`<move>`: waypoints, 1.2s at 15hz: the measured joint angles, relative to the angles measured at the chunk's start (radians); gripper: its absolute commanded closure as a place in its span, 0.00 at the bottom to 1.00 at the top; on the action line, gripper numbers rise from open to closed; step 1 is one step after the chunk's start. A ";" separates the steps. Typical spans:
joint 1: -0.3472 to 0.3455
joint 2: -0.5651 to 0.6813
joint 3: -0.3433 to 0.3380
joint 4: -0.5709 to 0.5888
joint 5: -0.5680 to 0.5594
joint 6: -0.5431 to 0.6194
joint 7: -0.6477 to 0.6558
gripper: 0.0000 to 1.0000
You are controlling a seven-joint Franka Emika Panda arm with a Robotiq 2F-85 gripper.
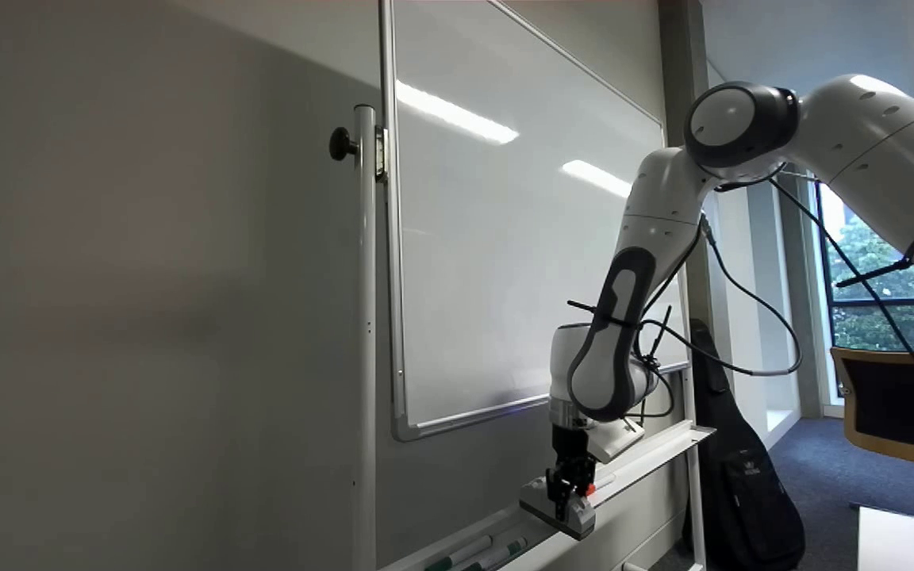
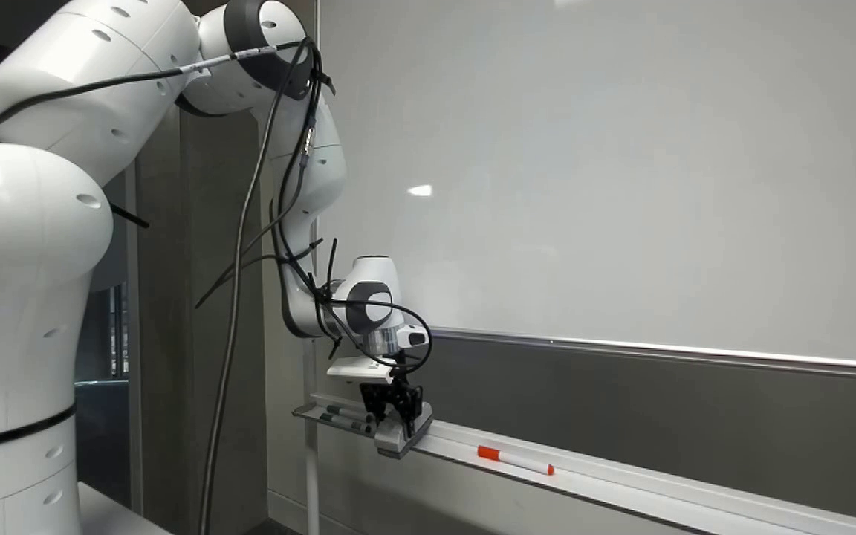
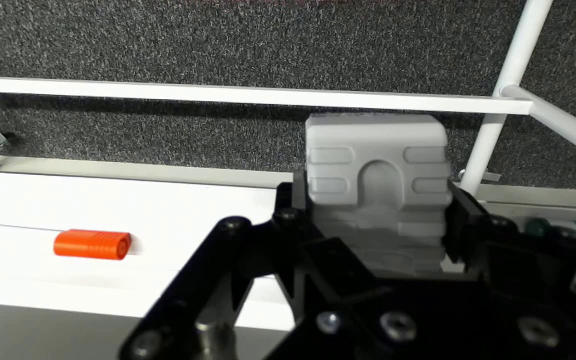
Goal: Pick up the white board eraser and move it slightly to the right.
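Observation:
The white board eraser is a pale grey-white oblong block with a darker underside. It shows in both exterior views (image 1: pixel 581 519) (image 2: pixel 392 441) and large in the wrist view (image 3: pixel 378 137). It lies crosswise over the tray (image 2: pixel 599 483) under the whiteboard, with one end sticking out past the front edge. My gripper (image 1: pixel 565 500) (image 2: pixel 397 422) points down over its middle. In the wrist view the black fingers (image 3: pixel 379 192) sit against both long sides of the eraser, with no clear gap. Whether its underside touches the tray cannot be told. No red patch on it shows.
A red-capped white marker (image 2: pixel 515 461) lies on the tray beside the eraser; its cap shows in the wrist view (image 3: pixel 93 244). Green-ended markers (image 1: pixel 497 553) (image 2: pixel 348 418) lie on the eraser's opposite side. The whiteboard (image 2: pixel 621 171) rises behind, with its lower rail above the tray.

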 measured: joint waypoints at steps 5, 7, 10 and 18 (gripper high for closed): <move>0.003 -0.024 -0.012 -0.002 0.000 0.000 0.000 0.63; 0.004 -0.051 -0.021 -0.009 -0.001 0.000 0.000 0.63; 0.011 -0.096 -0.047 -0.027 -0.008 0.000 0.000 0.63; 0.038 -0.148 -0.182 -0.043 -0.065 -0.004 0.005 0.63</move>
